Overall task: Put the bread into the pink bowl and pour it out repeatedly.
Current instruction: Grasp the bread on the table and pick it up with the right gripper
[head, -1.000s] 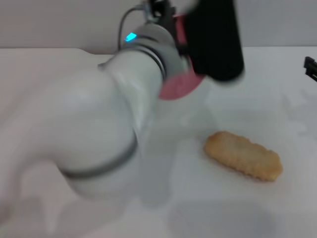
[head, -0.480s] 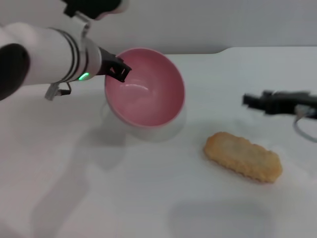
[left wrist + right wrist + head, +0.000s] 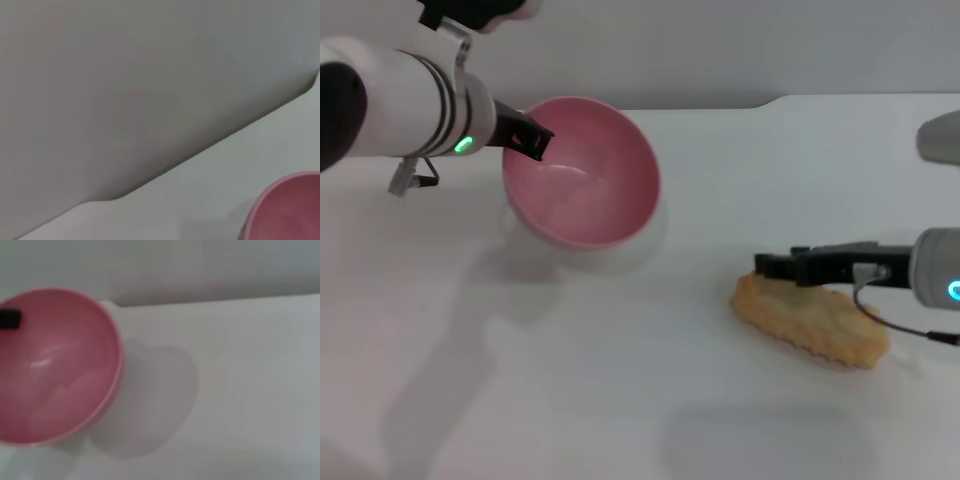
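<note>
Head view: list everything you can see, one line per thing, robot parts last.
pink bowl: one, pink, tilted, empty, at the table's left rear.
bread: one, golden-tan, lying on the table's right front.
table: one, white, under everything.
left claw: one, black, gripping the bowl's rim on its left side.
right claw: one, black, reaching in from the right, over the bread's left end.

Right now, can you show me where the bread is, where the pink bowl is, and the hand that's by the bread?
bread [image 3: 820,325], head view, on its bare tan top.
pink bowl [image 3: 585,185], head view, on its inside wall.
right hand [image 3: 770,266], head view, at the dark fingertips over the bread's end.
</note>
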`<state>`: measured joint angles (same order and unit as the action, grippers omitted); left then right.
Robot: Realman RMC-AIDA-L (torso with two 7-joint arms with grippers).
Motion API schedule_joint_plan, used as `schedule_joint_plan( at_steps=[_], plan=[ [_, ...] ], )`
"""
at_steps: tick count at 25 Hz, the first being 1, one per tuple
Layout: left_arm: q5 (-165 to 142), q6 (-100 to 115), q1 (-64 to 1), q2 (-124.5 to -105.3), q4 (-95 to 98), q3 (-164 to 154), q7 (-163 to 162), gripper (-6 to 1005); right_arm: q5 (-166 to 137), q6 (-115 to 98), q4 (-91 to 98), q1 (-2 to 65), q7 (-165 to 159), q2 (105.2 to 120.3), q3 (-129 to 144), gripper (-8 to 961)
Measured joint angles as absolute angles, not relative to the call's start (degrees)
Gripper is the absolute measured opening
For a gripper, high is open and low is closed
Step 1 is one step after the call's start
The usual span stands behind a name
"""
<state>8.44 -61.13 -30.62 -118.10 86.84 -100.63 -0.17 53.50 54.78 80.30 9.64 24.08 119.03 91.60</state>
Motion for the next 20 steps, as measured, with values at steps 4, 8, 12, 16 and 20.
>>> schedule_joint_plan(
  at_steps=[4,8,12,16,20],
  plan=[
    [8.44,-61.24,-31.4,-118.05,85.24,-99.14,-0.24,118,54.71,54.86,79.07,9.56,23.72,119.01,92.21,519],
    [8.43,-60.98,-32.25,-118.11,84.02,-98.86,0.11,118,54.59,54.71,76.91,9.99,23.43,118.91,92.03,502],
    [8.43,-60.96,-32.37,-118.12,83.86,-99.03,0.12,119,54.4,54.46,74.33,11.37,23.37,118.86,91.6,485],
    [8.46,-61.01,-32.43,-118.11,83.82,-99.25,0.23,120,54.37,54.39,72.55,12.6,23.34,118.84,91.55,468],
    [8.49,-61.12,-32.33,-118.06,83.96,-99.25,0.25,120,54.26,53.93,69.86,14.34,23.34,118.83,91.53,452]
  ],
)
